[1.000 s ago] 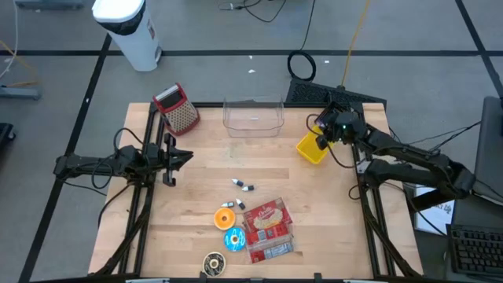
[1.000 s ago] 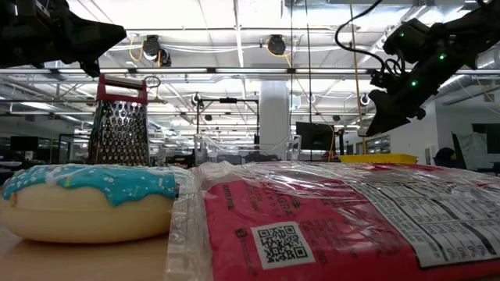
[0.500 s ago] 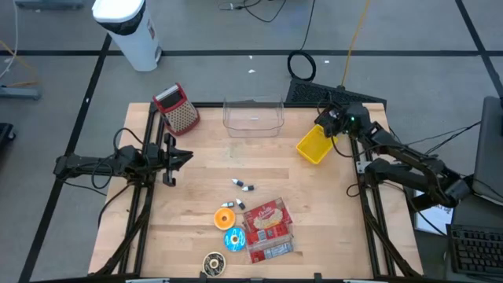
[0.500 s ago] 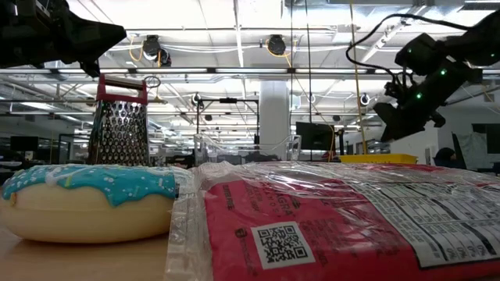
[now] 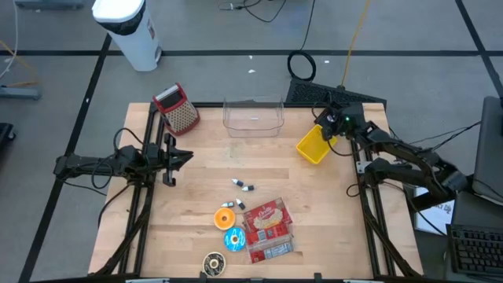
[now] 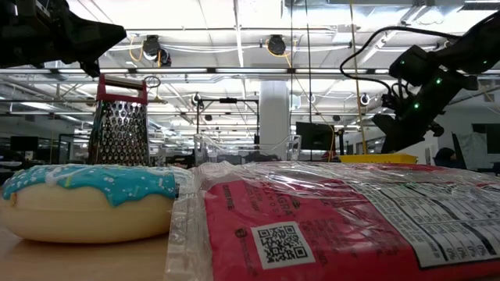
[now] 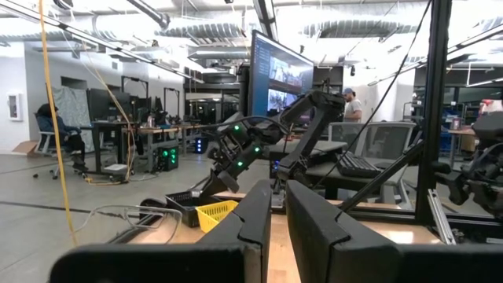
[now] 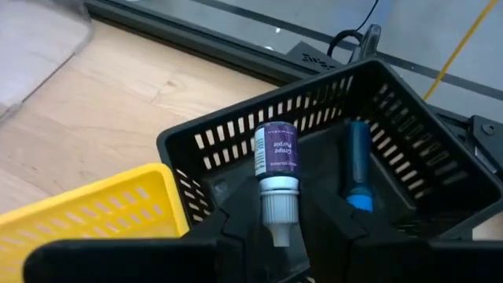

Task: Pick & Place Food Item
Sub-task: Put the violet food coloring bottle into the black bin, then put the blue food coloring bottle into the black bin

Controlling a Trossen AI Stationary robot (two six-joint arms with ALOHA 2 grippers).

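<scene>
The left gripper waits over the worktop's left side, jaws nearly closed on nothing. Far right, the right gripper hangs over the black basket beside the yellow basket, jaws clamping a small purple-labelled dropper bottle.

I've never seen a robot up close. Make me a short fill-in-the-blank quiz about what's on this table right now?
1. The right end effector is shut on a small dropper bottle with a ____ label.
2. Below that bottle sits a slotted ____ basket.
3. Beside it lies a ____ bin.
4. The doughnut has ____ icing.

Missing words: purple; black; yellow; blue
</scene>
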